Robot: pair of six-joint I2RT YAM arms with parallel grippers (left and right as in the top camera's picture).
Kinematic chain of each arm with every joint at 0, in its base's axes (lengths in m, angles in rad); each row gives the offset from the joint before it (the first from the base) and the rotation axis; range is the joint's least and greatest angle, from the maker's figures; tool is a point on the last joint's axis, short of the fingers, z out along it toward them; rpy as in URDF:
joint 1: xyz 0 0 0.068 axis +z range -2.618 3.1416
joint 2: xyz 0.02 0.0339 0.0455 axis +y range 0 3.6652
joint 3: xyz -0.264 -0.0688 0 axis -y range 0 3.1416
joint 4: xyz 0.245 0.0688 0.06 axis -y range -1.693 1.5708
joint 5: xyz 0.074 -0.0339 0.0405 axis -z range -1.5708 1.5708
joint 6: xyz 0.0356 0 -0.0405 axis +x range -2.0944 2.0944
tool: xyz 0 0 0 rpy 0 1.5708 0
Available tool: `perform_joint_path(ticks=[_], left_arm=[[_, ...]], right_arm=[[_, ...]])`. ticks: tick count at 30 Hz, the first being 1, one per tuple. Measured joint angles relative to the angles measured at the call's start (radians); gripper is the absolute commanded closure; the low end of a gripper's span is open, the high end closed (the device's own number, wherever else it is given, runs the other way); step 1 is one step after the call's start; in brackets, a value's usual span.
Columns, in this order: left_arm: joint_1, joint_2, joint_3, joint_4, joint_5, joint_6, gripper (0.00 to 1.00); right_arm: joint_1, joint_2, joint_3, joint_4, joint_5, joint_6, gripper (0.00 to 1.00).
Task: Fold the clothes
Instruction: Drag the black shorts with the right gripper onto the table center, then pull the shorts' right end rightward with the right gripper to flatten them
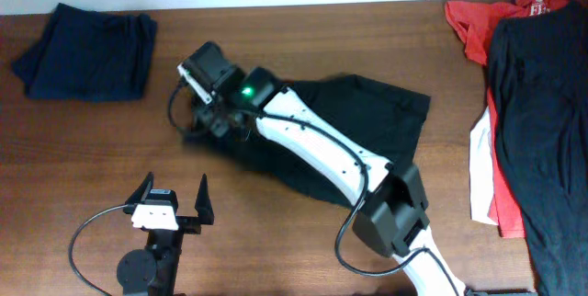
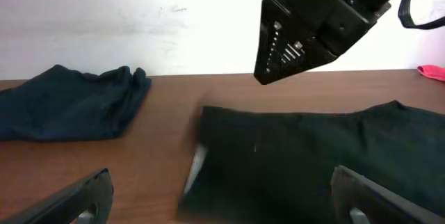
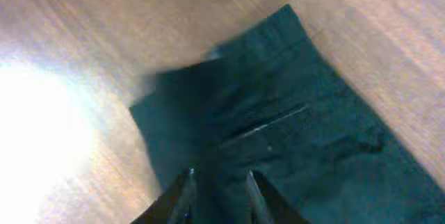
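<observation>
1. The black garment [image 1: 367, 121] lies spread in the middle of the surface [image 1: 92, 149]. A pale sliver of its inside shows along the left edge in the left wrist view.
2. The right gripper [image 1: 197, 112] is held up over that left edge. From its own camera the fingers [image 3: 184, 193] stand close together with dark cloth between them, but the blur means I cannot tell whether they are pinching it or only near it.
3. The left gripper [image 1: 173, 193] sits near the front of the surface, just short of the garment, its fingers spread wide and holding nothing.
4. To my eye the step is folding that left edge across. It calls for a firm pinch through both layers, a low lift, and a straight carry so the hem lands square without dragging the rest.
5. A folded navy garment [image 1: 87, 52] sits at the far left. A red piece [image 1: 514, 11], a white piece [image 1: 480, 172] and another black piece [image 1: 542, 149] are heaped at the far right, well apart.
</observation>
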Motion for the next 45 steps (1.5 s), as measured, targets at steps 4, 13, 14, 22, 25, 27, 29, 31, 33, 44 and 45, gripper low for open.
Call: perform_joint_path(ticks=[4, 13, 14, 22, 25, 27, 29, 31, 33, 44, 45], left_arm=[[0.0, 0.0, 0.0, 0.0, 0.0, 0.0, 0.01], [0.0, 0.0, 0.0, 0.0, 0.0, 0.0, 0.01], [0.0, 0.0, 0.0, 0.0, 0.0, 0.0, 0.01], [0.0, 0.0, 0.0, 0.001, 0.0, 0.0, 0.01], [0.0, 0.001, 0.0, 0.0, 0.0, 0.0, 0.01], [0.0, 0.0, 0.0, 0.001, 0.0, 0.0, 0.01], [0.0, 0.001, 0.0, 0.0, 0.0, 0.0, 0.01], [0.0, 0.001, 0.0, 0.0, 0.0, 0.0, 0.01], [0.0, 0.001, 0.0, 0.0, 0.0, 0.0, 0.01], [0.0, 0.001, 0.0, 0.0, 0.0, 0.0, 0.01], [0.0, 0.001, 0.0, 0.0, 0.0, 0.0, 0.01]], right_arm=[[-0.026, -0.007, 0.018, -0.15, 0.007, 0.038, 0.23], [-0.595, -0.278, 0.102, -0.632, 0.162, 0.229, 0.01], [-0.655, -0.265, 0.079, -0.662, 0.151, 0.264, 0.01], [-0.89, -0.223, -0.398, -0.415, -0.027, 0.333, 0.01], [-0.881, -0.215, -0.611, -0.268, -0.093, 0.336, 0.01], [-0.881, -0.216, -0.706, -0.18, -0.12, 0.336, 0.01], [-0.881, -0.215, -0.787, -0.108, -0.14, 0.338, 0.01], [-0.881, -0.215, -0.811, -0.076, -0.15, 0.338, 0.06], [-0.879, -0.215, -0.818, -0.053, -0.154, 0.338, 0.17], [-0.801, -0.223, -0.856, 0.144, -0.134, 0.34, 0.91], [-0.801, -0.223, -0.856, 0.18, -0.125, 0.339, 0.9]])
